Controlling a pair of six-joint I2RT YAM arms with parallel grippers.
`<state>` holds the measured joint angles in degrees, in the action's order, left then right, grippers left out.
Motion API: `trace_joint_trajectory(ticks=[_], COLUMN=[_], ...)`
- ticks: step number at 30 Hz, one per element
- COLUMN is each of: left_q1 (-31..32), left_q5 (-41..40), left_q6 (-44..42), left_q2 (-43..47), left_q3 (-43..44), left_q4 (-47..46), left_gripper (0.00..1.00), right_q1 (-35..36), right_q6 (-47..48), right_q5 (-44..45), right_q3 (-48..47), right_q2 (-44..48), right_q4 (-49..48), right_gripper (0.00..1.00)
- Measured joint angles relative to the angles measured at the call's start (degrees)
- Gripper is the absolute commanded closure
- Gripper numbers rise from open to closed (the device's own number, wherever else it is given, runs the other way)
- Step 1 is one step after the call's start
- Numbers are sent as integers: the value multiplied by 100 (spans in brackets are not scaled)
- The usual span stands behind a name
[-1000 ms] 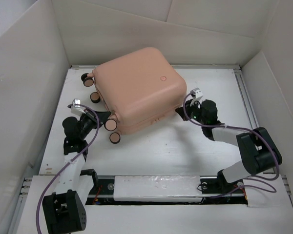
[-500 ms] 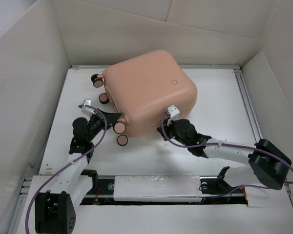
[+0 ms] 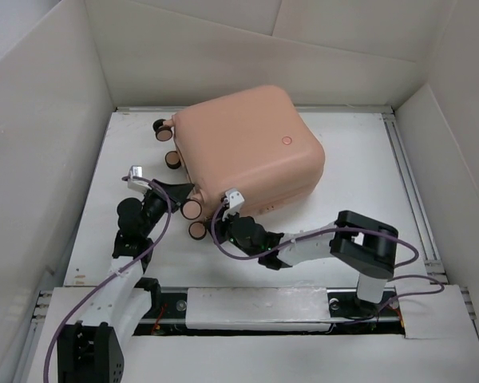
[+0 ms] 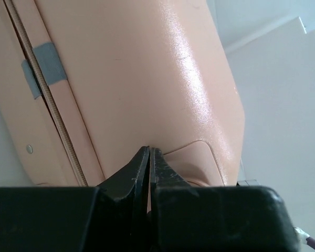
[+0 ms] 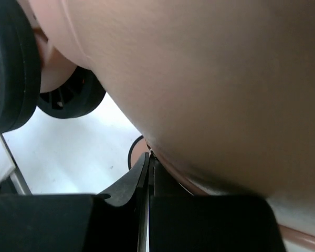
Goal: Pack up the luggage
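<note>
Luggage: one is counted.
Wheels: four are counted.
End effectors: two are counted, left end effector and right end effector.

Smooth, softly glossy peach plastic luggage; matt grey tape patches; matt white table.

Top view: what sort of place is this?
Most likely a robot test cell in a lab, not a home: a white table boxed in by plain white panels, a left arm and right arm bolted at its near edge, one pink suitcase to work on.
</note>
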<state>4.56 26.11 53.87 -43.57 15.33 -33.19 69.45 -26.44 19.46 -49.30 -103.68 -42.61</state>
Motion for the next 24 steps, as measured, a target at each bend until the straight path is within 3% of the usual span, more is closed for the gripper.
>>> trace_joint_trajectory(ticks=[6, 8, 9, 10, 11, 12, 13, 14, 16, 20, 21, 22, 24], left_q1=[72, 181, 229, 262, 278, 280, 282, 282, 284, 289, 286, 286, 256], left_q5=[262, 511, 621, 723, 804, 857, 925, 979, 1029, 741, 588, 444, 221], left_q6=[17, 44, 44, 37, 39, -4, 20, -2, -52, -437, -553, -654, -833], left_q2=[81, 70, 55, 33, 15, 4, -7, -7, 11, 70, 63, 35, -111], left_q3=[-39, -70, -74, -74, -74, -74, -72, -72, -33, 472, 688, 901, 1353], left_q4=[-4, 4, 15, 20, 22, 22, 24, 39, 160, 1016, 1255, 1434, 1722], left_gripper=[100, 94, 83, 69, 39, 20, 6, 0, 0, 0, 0, 0, 0], right_q1=[72, 114, 131, 155, 179, 186, 190, 190, 190, 107, 20, -109, -470], right_q6=[-258, -326, -356, -387, -398, -424, -433, -424, -450, -651, -721, -796, -925], right_q5=[341, 424, 466, 507, 540, 544, 557, 562, 616, 896, 920, 933, 925], right_q3=[479, 981, 1228, 1445, 1596, 1674, 1683, 1676, 1679, 2002, 2159, 2326, 2601], right_q2=[411, 975, 1338, 1727, 2098, 2516, 2883, 3202, 3733, 4494, 4621, 4719, 4815], right_q4=[-142, 33, 208, 402, 549, 828, 1060, 1246, 1727, 2533, 2671, 2804, 3097], right_gripper=[100, 89, 77, 46, 37, 32, 28, 26, 25, 41, 57, 61, 60])
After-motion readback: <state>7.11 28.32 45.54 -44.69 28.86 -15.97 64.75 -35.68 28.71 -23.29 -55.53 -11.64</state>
